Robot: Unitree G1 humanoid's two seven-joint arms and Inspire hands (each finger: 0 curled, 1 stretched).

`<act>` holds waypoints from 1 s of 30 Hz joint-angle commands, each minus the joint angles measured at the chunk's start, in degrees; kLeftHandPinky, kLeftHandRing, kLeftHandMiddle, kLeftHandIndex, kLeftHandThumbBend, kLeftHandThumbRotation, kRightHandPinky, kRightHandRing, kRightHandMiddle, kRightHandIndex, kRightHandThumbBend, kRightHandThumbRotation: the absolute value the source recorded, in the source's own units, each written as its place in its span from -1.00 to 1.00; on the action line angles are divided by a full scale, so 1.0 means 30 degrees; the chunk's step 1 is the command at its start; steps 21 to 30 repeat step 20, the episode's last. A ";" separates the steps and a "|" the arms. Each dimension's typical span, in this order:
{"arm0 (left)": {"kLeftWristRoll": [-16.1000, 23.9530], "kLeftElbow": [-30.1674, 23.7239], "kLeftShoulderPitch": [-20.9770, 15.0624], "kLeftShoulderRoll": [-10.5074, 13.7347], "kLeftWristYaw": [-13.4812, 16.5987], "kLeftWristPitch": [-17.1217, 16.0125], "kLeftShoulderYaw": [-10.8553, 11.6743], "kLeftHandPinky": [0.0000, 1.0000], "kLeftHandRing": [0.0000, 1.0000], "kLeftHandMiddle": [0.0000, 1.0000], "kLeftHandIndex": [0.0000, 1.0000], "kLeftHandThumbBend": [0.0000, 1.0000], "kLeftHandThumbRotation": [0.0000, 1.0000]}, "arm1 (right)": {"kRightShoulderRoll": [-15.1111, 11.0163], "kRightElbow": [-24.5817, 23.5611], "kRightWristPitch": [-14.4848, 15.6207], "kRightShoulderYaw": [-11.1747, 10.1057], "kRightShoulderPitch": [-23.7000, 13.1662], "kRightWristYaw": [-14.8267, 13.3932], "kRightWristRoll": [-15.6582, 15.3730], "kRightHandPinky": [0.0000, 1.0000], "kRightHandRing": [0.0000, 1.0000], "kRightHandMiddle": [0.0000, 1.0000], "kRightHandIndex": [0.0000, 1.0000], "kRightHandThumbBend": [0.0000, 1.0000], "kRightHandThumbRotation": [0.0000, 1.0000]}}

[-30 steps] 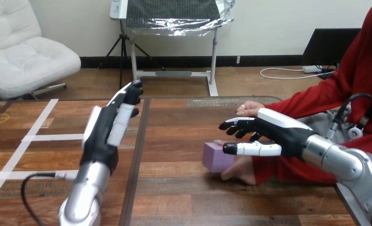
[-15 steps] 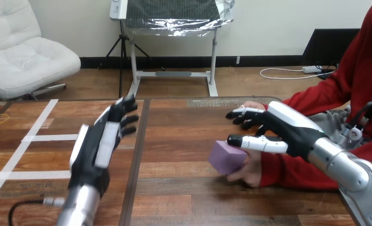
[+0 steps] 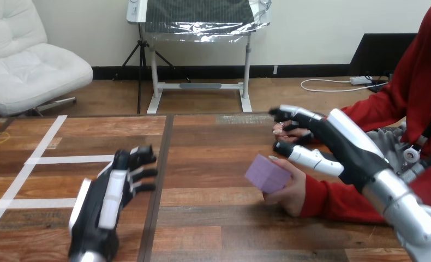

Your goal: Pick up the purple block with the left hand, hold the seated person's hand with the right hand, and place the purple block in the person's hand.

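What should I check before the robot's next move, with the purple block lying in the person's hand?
1. The purple block is in the person's hand: ok, gripped there.
2. The left hand is free of the block: ok, open and well apart, low over the wooden table.
3. The right hand holds the person's hand: not ok, its fingers are straight and curl round nothing.
4. The right hand touches the person's hand: cannot tell; it is just above it.
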 commanded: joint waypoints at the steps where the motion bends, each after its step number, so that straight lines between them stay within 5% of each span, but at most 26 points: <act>1: -0.0803 -0.3957 0.0298 -0.0330 0.0025 -0.1491 0.0478 0.21 0.40 0.46 0.37 0.12 1.00 | 0.1880 -0.4639 -0.1450 -0.1201 0.0825 -0.0341 0.3375 0.60 0.77 0.78 0.79 0.81 1.00; 9: -0.0901 -0.5121 0.1237 -0.0370 -0.0146 -0.2009 0.0388 0.18 0.39 0.43 0.34 0.24 1.00 | 0.3072 -0.6155 -0.1704 -0.0222 0.2242 0.0951 0.6378 0.76 0.87 0.86 0.83 0.91 1.00; 16: -0.0726 -0.5903 0.1750 -0.0423 -0.0042 -0.2440 0.0194 0.15 0.38 0.40 0.31 0.30 1.00 | 0.4270 -0.6084 -0.2419 0.0278 0.3094 0.1668 0.7723 0.78 0.81 0.80 0.83 0.80 1.00; 30: -0.0717 -0.6346 0.1974 -0.0541 0.0096 -0.2437 0.0052 0.14 0.38 0.40 0.30 0.31 1.00 | 0.4737 -0.5943 -0.2546 0.0406 0.3465 0.2007 0.7983 0.77 0.78 0.78 0.83 0.77 1.00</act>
